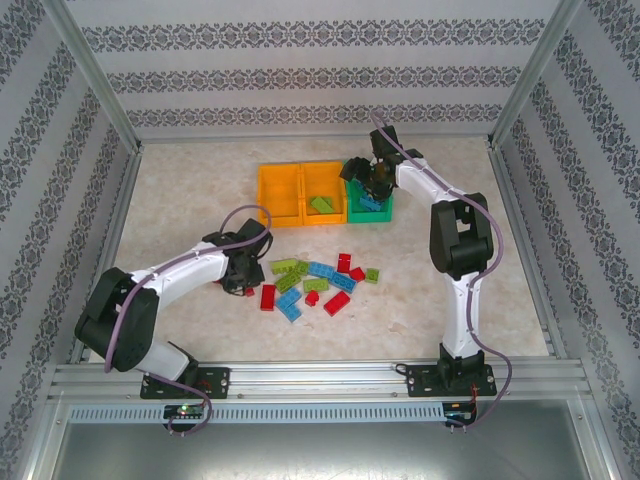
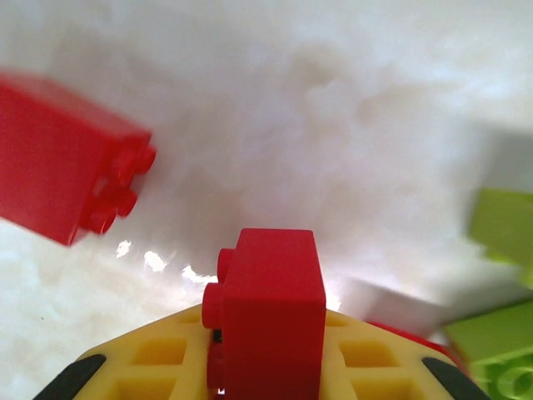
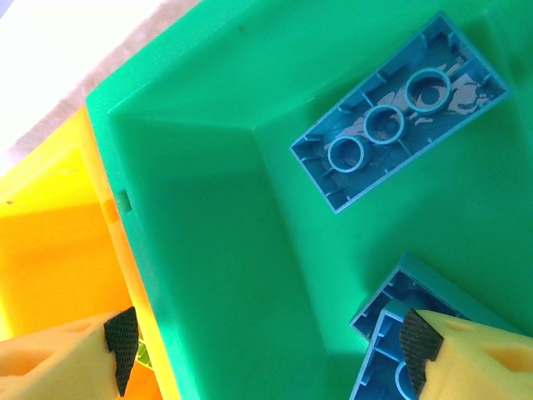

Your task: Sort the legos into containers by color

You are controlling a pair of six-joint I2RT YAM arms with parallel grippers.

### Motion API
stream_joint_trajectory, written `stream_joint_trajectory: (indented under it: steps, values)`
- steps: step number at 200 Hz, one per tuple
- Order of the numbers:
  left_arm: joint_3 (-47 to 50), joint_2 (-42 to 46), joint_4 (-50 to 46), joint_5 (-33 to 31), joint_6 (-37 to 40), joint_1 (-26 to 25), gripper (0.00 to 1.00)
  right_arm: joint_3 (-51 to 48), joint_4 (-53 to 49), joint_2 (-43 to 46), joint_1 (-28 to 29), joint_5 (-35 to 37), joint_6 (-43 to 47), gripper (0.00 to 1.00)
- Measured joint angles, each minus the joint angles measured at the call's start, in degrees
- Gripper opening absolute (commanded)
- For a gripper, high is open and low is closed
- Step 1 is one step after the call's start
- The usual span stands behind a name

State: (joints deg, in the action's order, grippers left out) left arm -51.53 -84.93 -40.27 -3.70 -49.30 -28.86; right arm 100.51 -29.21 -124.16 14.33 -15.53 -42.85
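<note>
Clamping a red brick (image 2: 275, 308) between its yellow fingers (image 2: 366, 357), the left gripper (image 1: 238, 274) sits low over the table (image 1: 180, 200) at the left end of the loose legos (image 1: 315, 282). Its wrist view has that brick upright with studs facing left. A second red brick (image 2: 67, 158) lies on its side just beyond to the left, and lime pieces (image 2: 500, 225) show at the right edge. The loose legos, red, lime and blue, lie in a close cluster mid-table, several touching. Farther back three bins stand in a row, side by side and touching: a left orange bin (image 1: 278, 212), a middle orange bin (image 1: 322, 180) and a green bin (image 1: 372, 217) at the right. A lime brick (image 1: 322, 205) lies in the middle orange bin. Over the green bin hangs the right gripper (image 1: 375, 185), jaws spread wide and holding nothing. Under it, the wrist view shows blue bricks on the bin's floor: an upturned blue brick (image 3: 400, 112) with its hollow tubes up, and more blue pieces (image 3: 387, 321) by the right-hand finger (image 3: 479, 354).
</note>
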Motion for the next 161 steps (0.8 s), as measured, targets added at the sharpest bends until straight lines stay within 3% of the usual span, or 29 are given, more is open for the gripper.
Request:
stream_joint_trajectory:
  steps: [37, 109, 145, 161]
  values:
    - [-14.25, -3.78, -0.96, -0.79, 5.57, 0.7, 0.18, -2.03, 0.63, 1.7, 0.07, -0.94, 2.12, 0.85]
    - [-44.48, -27.45, -1.07, 0.31, 16.72, 5.38, 0.21, -13.03, 2.27, 13.09, 1.07, 0.02, 8.35, 0.85]
    - [-54.16, -37.13, -2.25, 0.87, 19.91, 6.84, 0.3, -22.64, 2.03, 20.02, 1.7, 2.64, 11.65, 0.86]
    - [-56.41, -39.41, -2.75, 1.29, 20.92, 6.93, 0.41, -25.99, 2.05, 22.05, 1.68, 3.41, 12.17, 0.86]
